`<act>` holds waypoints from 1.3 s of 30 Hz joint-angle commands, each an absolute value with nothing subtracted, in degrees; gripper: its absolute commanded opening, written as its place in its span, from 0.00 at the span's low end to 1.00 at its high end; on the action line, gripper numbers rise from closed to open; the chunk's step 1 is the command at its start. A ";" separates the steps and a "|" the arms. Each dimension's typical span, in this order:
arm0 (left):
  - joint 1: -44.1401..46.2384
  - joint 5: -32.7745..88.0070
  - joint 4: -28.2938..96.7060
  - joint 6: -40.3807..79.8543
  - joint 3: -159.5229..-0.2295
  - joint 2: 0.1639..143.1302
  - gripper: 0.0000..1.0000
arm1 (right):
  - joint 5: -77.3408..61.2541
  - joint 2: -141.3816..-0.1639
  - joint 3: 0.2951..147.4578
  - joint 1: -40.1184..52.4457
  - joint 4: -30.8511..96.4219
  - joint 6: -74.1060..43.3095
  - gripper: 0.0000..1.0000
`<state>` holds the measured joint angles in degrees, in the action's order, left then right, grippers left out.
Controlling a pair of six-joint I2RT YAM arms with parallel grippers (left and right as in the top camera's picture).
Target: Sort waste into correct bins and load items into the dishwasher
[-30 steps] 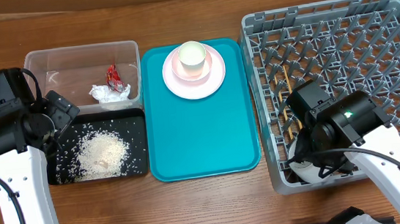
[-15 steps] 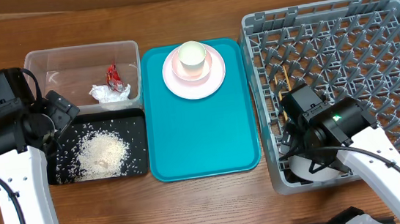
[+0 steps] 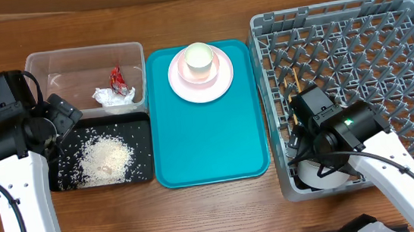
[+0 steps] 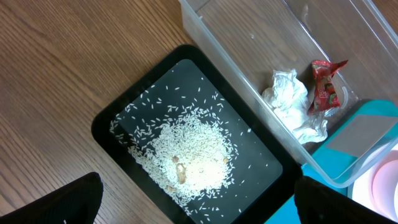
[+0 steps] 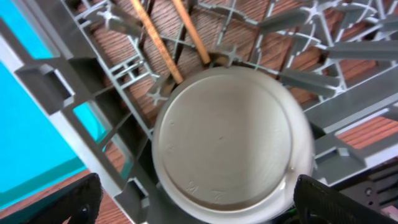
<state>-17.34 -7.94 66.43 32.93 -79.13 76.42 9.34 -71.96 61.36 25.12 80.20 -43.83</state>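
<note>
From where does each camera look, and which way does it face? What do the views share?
Overhead: fixed above the table, facing straight down; left arm, right arm show.
Left wrist: on the left arm, facing down at black tray of rice and clear tub; own fingertips at bottom corners.
Right wrist: on the right arm, facing down into dish rack at white bowl and chopsticks; own fingertips likewise.
Shared: overhead also shows tray, rice, tub, rack, chopsticks.

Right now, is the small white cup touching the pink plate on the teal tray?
Not touching. The overhead view shows the cup standing in a pink bowl on the plate, which lies on the teal tray.
</note>
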 commanded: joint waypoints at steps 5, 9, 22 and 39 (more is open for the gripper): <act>-17.23 -7.66 66.41 33.61 -79.99 76.84 1.00 | -7.01 -71.88 61.01 25.02 70.35 -27.73 1.00; -17.23 -7.66 66.41 33.63 -79.99 76.84 1.00 | -8.73 -71.88 61.01 25.02 67.29 -24.77 1.00; -17.23 -7.66 66.41 33.63 -79.99 76.84 1.00 | -6.42 -72.16 54.48 25.02 58.83 -24.84 0.63; -17.23 -7.66 66.41 33.63 -79.99 76.84 1.00 | -12.64 -72.20 50.83 25.02 52.49 -25.98 0.47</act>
